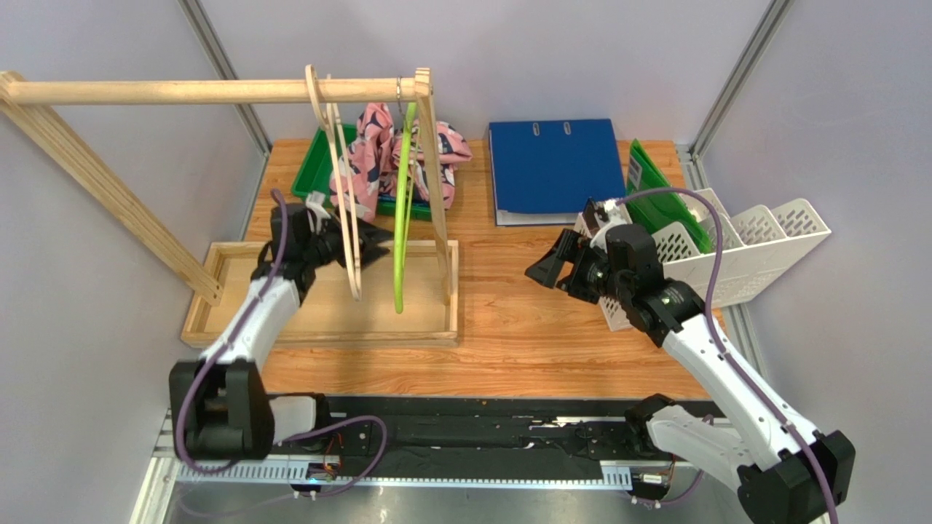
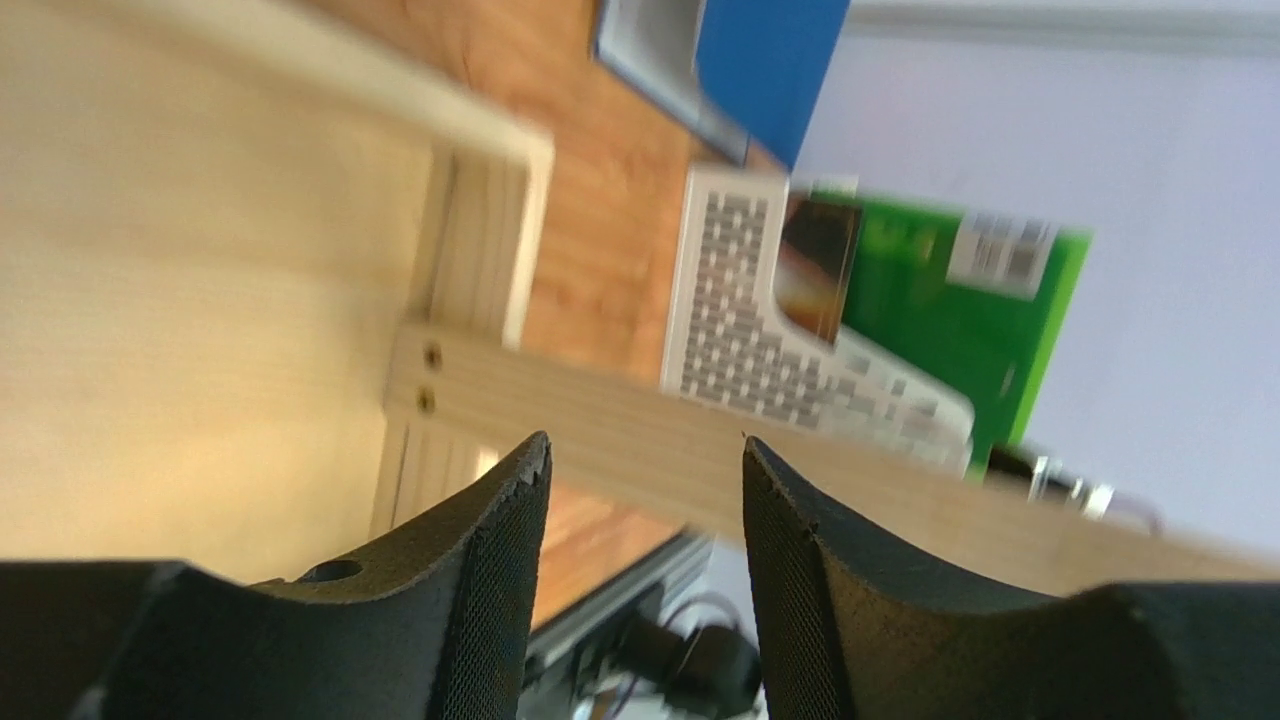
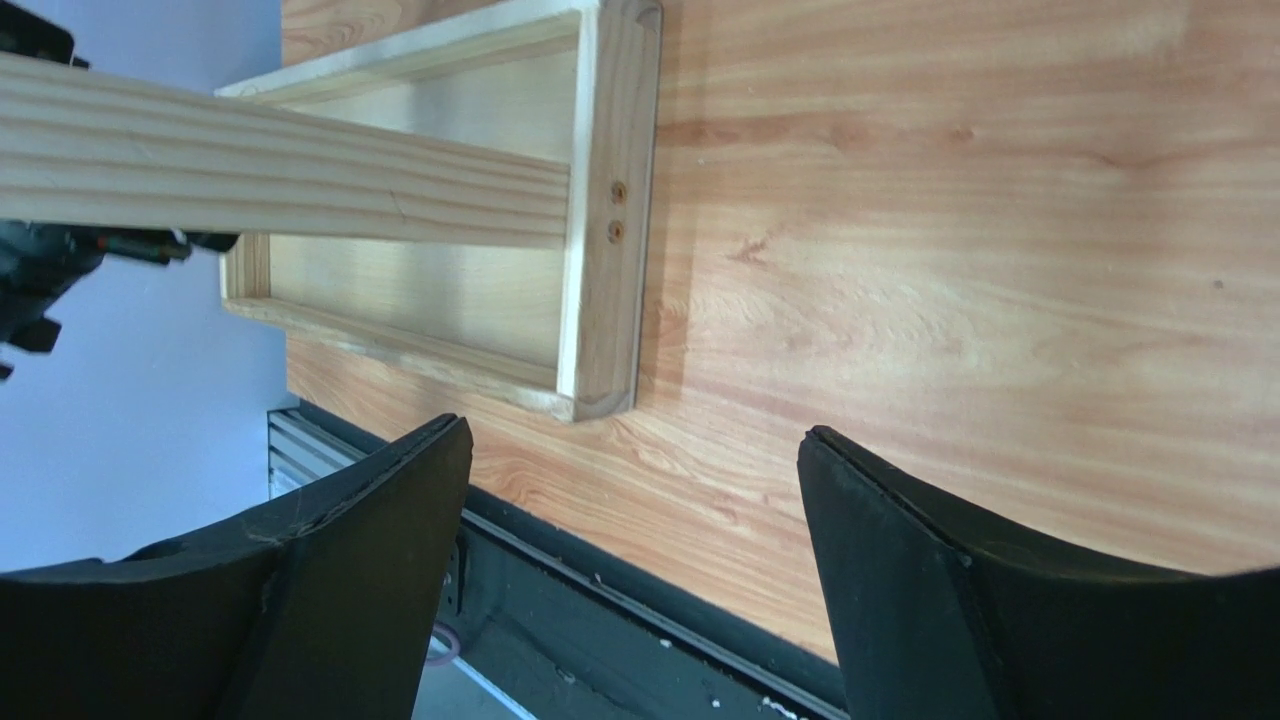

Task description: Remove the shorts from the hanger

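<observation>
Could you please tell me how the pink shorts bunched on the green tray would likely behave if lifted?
The pink shorts lie crumpled in folds, so they are probably floppy and would sag and unfold from one pinch. The thin-looking fabric suggests they are light. Pushed, they would likely bunch up on the green tray rather than slide.

One wooden hanger (image 1: 352, 273), one green hanger (image 1: 400, 251), one pair of shorts (image 1: 372, 153), one binder (image 1: 552, 169)
</observation>
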`<state>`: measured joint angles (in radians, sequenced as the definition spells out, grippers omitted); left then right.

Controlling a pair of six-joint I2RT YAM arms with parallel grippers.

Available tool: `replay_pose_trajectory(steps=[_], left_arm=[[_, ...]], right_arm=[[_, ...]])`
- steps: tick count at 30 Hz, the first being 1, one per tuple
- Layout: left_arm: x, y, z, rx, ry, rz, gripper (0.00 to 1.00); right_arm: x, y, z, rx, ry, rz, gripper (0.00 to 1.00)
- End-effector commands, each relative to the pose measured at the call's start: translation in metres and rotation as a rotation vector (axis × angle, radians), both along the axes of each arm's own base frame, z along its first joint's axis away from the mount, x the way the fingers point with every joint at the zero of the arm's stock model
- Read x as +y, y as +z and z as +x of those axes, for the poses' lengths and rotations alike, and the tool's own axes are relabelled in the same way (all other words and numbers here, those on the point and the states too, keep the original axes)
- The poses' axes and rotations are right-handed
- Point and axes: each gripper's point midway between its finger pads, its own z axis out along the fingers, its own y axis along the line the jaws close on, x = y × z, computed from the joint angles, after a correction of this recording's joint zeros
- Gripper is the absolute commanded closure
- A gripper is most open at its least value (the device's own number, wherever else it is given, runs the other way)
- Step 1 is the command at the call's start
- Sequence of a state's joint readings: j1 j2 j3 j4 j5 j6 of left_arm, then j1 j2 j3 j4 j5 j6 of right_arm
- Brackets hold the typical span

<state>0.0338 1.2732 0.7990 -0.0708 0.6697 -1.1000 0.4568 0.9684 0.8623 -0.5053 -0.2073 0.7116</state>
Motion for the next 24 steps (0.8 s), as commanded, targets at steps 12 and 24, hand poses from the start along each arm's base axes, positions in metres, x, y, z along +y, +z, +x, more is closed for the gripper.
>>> replay_pose_trajectory(steps=[12,24], left_arm=[[-0.099,0.007,-0.166,-0.324,-0.283,0.067,0.35],[-0.147,-0.007,-0.254,-0.539,-0.634,-0.009,0.34]], right_arm=[[-0.017,-0.024,-0.057,0.015,0.001,0.093,0.05],[-0.023,-0.057,-0.089,-0.066,-0.083,0.423,0.00]])
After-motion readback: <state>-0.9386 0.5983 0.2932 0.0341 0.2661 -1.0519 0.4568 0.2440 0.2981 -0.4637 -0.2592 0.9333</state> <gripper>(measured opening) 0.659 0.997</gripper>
